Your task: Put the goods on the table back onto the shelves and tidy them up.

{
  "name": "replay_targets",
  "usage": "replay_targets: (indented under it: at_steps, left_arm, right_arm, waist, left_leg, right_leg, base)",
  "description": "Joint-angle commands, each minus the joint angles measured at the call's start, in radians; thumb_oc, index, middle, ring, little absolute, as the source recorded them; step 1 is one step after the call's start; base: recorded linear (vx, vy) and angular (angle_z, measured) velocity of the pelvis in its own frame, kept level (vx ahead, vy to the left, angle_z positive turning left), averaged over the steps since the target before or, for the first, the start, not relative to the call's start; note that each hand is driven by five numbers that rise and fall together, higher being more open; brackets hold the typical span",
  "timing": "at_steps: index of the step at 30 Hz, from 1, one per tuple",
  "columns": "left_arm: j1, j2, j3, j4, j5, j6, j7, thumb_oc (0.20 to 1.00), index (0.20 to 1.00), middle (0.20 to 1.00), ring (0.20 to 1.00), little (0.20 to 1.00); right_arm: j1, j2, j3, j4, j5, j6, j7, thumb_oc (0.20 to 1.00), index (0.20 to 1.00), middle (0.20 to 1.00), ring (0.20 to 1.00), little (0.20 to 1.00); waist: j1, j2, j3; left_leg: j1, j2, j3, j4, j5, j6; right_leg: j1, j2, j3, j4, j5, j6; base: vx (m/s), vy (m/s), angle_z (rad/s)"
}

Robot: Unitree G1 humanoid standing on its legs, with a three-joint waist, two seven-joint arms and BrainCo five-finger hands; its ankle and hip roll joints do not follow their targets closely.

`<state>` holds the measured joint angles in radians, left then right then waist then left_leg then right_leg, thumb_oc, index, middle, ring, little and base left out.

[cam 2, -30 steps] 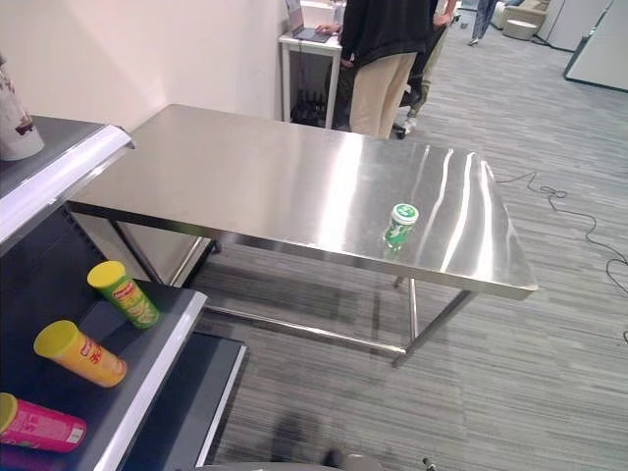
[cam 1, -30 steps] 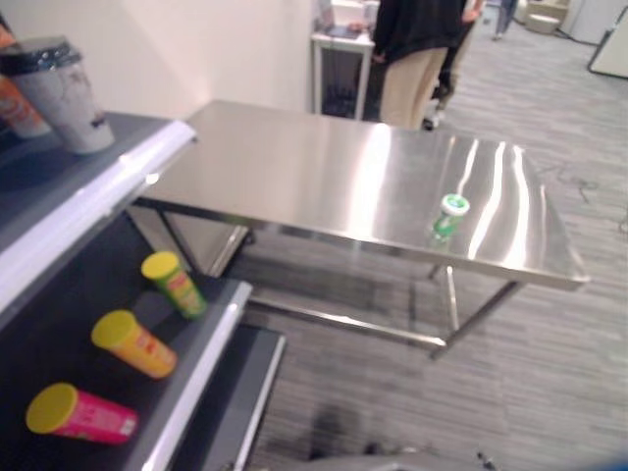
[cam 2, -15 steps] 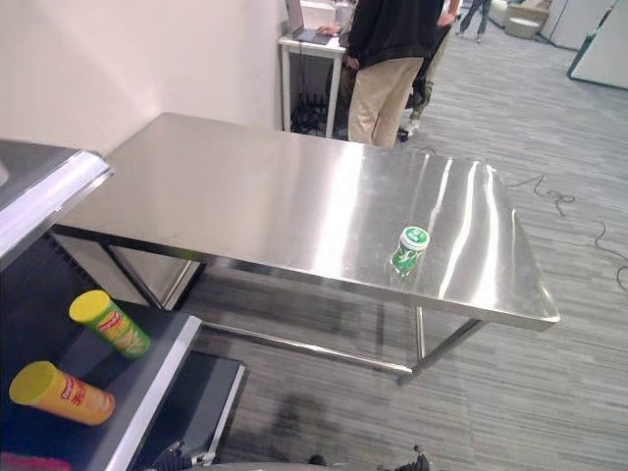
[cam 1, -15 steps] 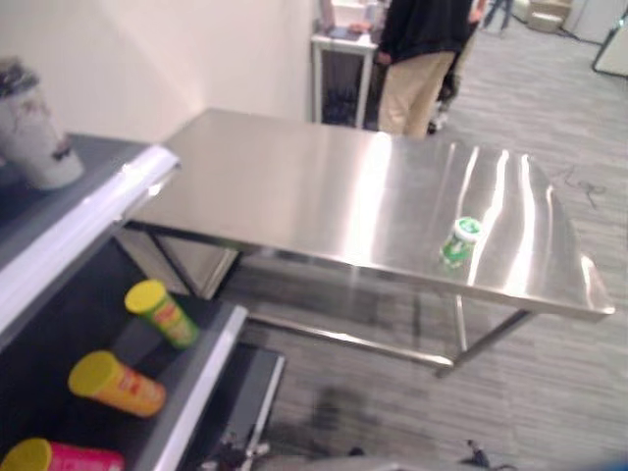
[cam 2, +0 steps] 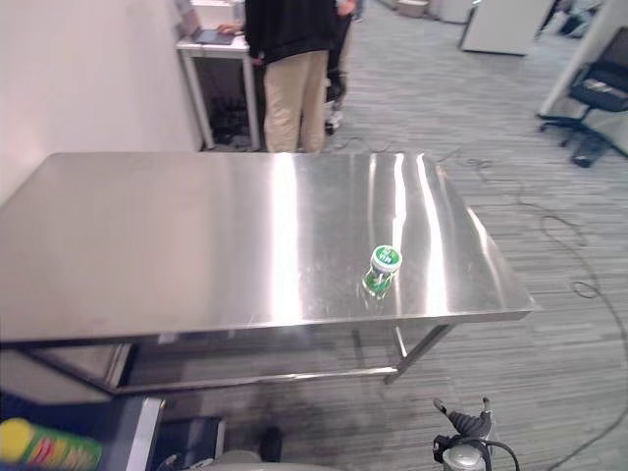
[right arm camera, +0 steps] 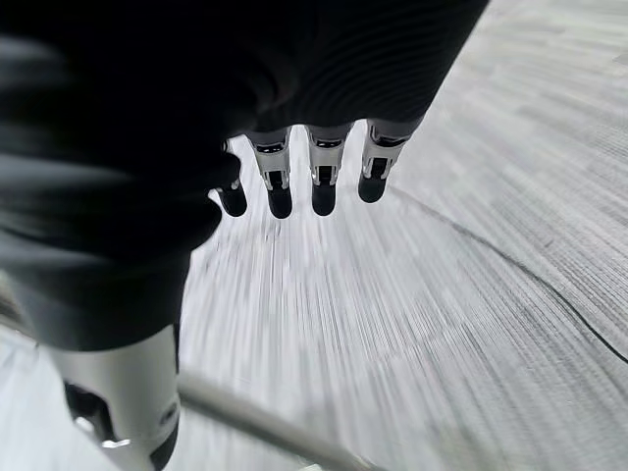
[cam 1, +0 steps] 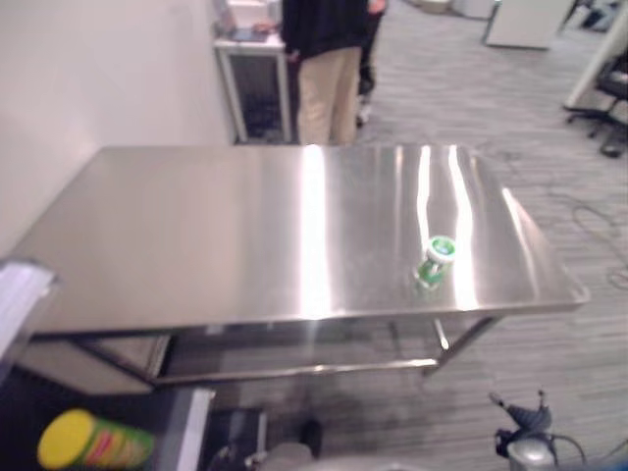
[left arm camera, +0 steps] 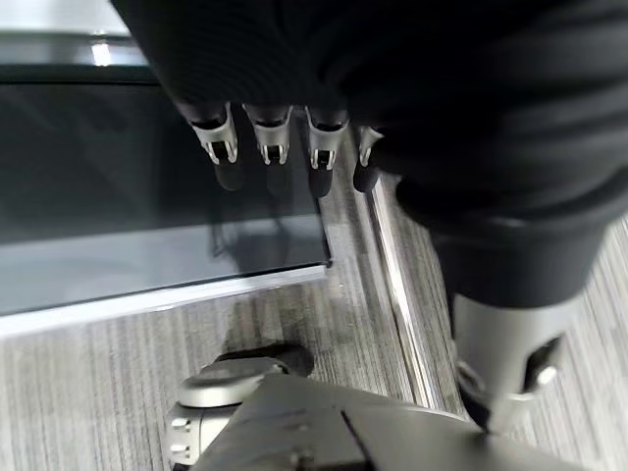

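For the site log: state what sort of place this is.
Likely an office or lab set up as a mock shop: a steel table holding one green jar, grey carpet, an office chair, a person at a desk.

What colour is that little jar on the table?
The jar is green with a white lid, clearest in the right eye view.
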<state>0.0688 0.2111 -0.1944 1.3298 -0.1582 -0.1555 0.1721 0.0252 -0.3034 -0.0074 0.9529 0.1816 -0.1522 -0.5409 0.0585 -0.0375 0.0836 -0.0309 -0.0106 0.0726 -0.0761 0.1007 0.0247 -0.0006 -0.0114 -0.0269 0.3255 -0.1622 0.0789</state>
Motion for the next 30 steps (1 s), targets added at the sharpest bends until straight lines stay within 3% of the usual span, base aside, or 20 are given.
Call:
replay_targets:
  at_steps: [1, 2, 3, 4, 5, 6, 7, 8, 11, 13, 17, 20, 22, 24, 30]
  left_arm:
    - [-0.023, -0.025, -0.015, 0.011, -0.065, -0.014, 0.023, 1.0, 1.0, 1.0, 1.0, 1.0]
    - [-0.024, -0.023, -0.022, -0.015, -0.071, -0.019, 0.027, 1.0, 1.0, 1.0, 1.0, 1.0]
    - [-0.024, -0.023, -0.022, -0.016, -0.071, -0.018, 0.027, 1.0, 1.0, 1.0, 1.0, 1.0]
    - [-0.026, -0.019, -0.027, -0.018, -0.067, -0.022, 0.026, 1.0, 1.0, 1.0, 1.0, 1.0]
    - [-0.029, -0.017, -0.032, -0.017, -0.06, -0.019, 0.026, 1.0, 1.0, 1.0, 1.0, 1.0]
    - [-0.03, -0.015, -0.029, -0.004, -0.055, -0.019, 0.029, 1.0, 1.0, 1.0, 1.0, 1.0]
    - [-0.03, -0.015, -0.029, -0.003, -0.055, -0.019, 0.029, 1.0, 1.0, 1.0, 1.0, 1.0]
    - [-0.03, -0.009, -0.01, 0.014, -0.062, -0.019, 0.034, 1.0, 1.0, 1.0, 1.0, 1.0]
    - [-0.018, -0.01, 0.016, 0.027, -0.075, -0.02, 0.038, 1.0, 1.0, 1.0, 1.0, 1.0]
    - [-0.011, -0.026, 0.042, 0.05, -0.079, -0.011, 0.033, 1.0, 1.0, 1.0, 1.0, 1.0]
    - [-0.033, -0.038, -0.026, 0.033, 0.055, -0.007, 0.032, 1.0, 1.0, 1.0, 1.0, 1.0]
    - [-0.038, -0.044, -0.042, 0.027, 0.093, -0.008, 0.024, 1.0, 1.0, 1.0, 1.0, 1.0]
    - [-0.04, -0.051, -0.054, 0.033, 0.112, -0.006, 0.016, 1.0, 1.0, 1.0, 1.0, 1.0]
    - [-0.033, -0.055, -0.04, 0.056, 0.115, 0.02, 0.006, 1.0, 1.0, 1.0, 1.0, 1.0]
    - [-0.014, -0.052, -0.01, 0.066, 0.14, 0.04, 0.009, 1.0, 1.0, 1.0, 1.0, 1.0]
  right_arm:
    - [-0.002, -0.005, -0.02, -0.039, 0.079, -0.045, -0.054, 1.0, 1.0, 1.0, 1.0, 1.0]
    - [-0.008, 0.015, -0.027, -0.055, 0.11, -0.052, -0.055, 1.0, 1.0, 1.0, 1.0, 1.0]
    - [-0.008, 0.016, -0.027, -0.055, 0.111, -0.051, -0.055, 1.0, 1.0, 1.0, 1.0, 1.0]
    - [-0.006, 0.021, -0.034, -0.067, 0.124, -0.058, -0.058, 1.0, 1.0, 1.0, 1.0, 1.0]
    - [0.002, 0.026, -0.042, -0.085, 0.131, -0.058, -0.06, 1.0, 1.0, 1.0, 1.0, 1.0]
    - [0.018, 0.03, -0.064, -0.122, 0.136, -0.065, -0.081, 1.0, 1.0, 1.0, 1.0, 1.0]
    - [0.019, 0.031, -0.064, -0.123, 0.135, -0.064, -0.081, 1.0, 1.0, 1.0, 1.0, 1.0]
    - [0.031, 0.03, -0.097, -0.148, 0.16, -0.081, -0.109, 1.0, 1.0, 1.0, 1.0, 1.0]
    - [0.034, 0.023, -0.15, -0.163, 0.198, -0.109, -0.13, 1.0, 1.0, 1.0, 1.0, 1.0]
    - [0.05, -0.003, -0.189, -0.298, 0.188, -0.131, -0.141, 1.0, 1.0, 1.0, 1.0, 1.0]
    - [0.096, -0.058, -0.188, -0.536, 0.065, -0.132, -0.103, 1.0, 1.0, 1.0, 1.0, 1.0]
    - [0.127, -0.074, -0.195, -0.603, -0.001, -0.129, -0.083, 1.0, 1.0, 1.0, 1.0, 1.0]
    - [0.139, -0.056, -0.212, -0.642, 0.036, -0.149, -0.061, 1.0, 1.0, 1.0, 1.0, 1.0]
    - [0.156, -0.009, -0.247, -0.649, 0.196, -0.188, -0.04, 1.0, 1.0, 1.0, 1.0, 1.0]
    - [0.183, -0.04, -0.314, -0.789, 0.087, -0.143, -0.092, 1.0, 1.0, 1.0, 1.0, 1.0]
  waist:
    - [-0.002, 0.022, -0.029]
    - [-0.01, 0.046, -0.033]
    - [-0.011, 0.046, -0.032]
    - [-0.018, 0.052, -0.036]
    - [-0.028, 0.053, -0.04]
    - [-0.05, 0.043, -0.048]
    - [-0.048, 0.043, -0.047]
    - [-0.065, 0.022, -0.056]
    - [-0.058, -0.004, -0.075]
    - [-0.06, -0.019, -0.096]
    - [-0.079, -0.022, -0.101]
    - [-0.084, -0.018, -0.105]
    - [-0.091, -0.014, -0.11]
    - [-0.097, -0.008, -0.114]
    - [-0.106, 0.007, -0.114]
  left_leg:
    - [0.011, 0.012, -0.002, 0.04, -0.08, -0.013]
    - [0.03, 0.039, 0.003, 0.016, -0.085, -0.02]
    - [0.032, 0.039, 0.001, 0.014, -0.084, -0.021]
    - [0.042, 0.046, -0.003, 0.001, -0.09, -0.026]
    - [0.049, 0.048, -0.008, -0.003, -0.099, -0.031]
    - [0.071, 0.043, -0.022, -0.01, -0.117, -0.041]
    - [0.073, 0.044, -0.019, -0.01, -0.119, -0.04]
    - [0.09, 0.04, -0.033, -0.01, -0.136, -0.052]
    - [0.109, 0.047, -0.024, -0.011, -0.147, -0.063]
    - [0.108, 0.094, -0.018, -0.011, -0.139, -0.091]
    - [0.093, 0.143, -0.021, -0.011, -0.119, -0.113]
    - [0.092, 0.156, -0.025, -0.011, -0.119, -0.118]
    - [0.093, 0.163, -0.024, -0.011, -0.118, -0.121]
    - [0.093, 0.163, -0.025, -0.011, -0.12, -0.123]
    - [0.103, 0.151, -0.026, -0.011, -0.137, -0.117]
  right_leg:
    - [-0.066, -0.117, -0.153, 0.01, 0.149, 0.053]
    - [-0.084, -0.195, -0.19, -0.045, 0.154, 0.033]
    - [-0.081, -0.195, -0.193, -0.046, 0.154, 0.033]
    - [-0.083, -0.229, -0.194, -0.097, 0.175, 0.038]
    - [-0.086, -0.255, -0.182, -0.148, 0.204, 0.049]
    - [-0.107, -0.281, -0.116, -0.24, 0.282, 0.081]
    - [-0.105, -0.28, -0.115, -0.245, 0.284, 0.082]
    - [-0.092, -0.276, -0.028, -0.317, 0.322, 0.108]
    - [-0.069, -0.274, -0.018, -0.35, 0.337, 0.127]
    - [-0.051, -0.24, -0.037, -0.394, 0.325, 0.124]
    - [-0.043, -0.2, -0.054, -0.393, 0.298, 0.107]
    - [-0.035, -0.186, -0.06, -0.397, 0.289, 0.101]
    - [-0.025, -0.177, -0.066, -0.401, 0.28, 0.098]
    - [-0.02, -0.174, -0.07, -0.396, 0.274, 0.096]
    - [-0.018, -0.18, -0.064, -0.388, 0.268, 0.101]
  base:
    - [0.06, -0.068, -0.46]
    - [0.07, -0.071, -0.2]
    - [0.07, -0.098, 0.02]
    - [0.09, -0.091, 0.07]
    - [0.2, -0.196, 0.09]
    - [0.17, -0.153, 0.07]
    - [0.24, -0.252, 0.03]
    - [0.19, -0.209, 0.07]
    - [0.15, -0.167, 0.21]
    - [0.16, -0.257, 0.08]
    - [0.06, -0.184, -0.03]
    - [0.04, -0.056, 0.08]
    - [0.06, -0.034, 0.06]
    - [0.06, 0.005, 0.17]
    - [0.03, 0.041, 0.01]
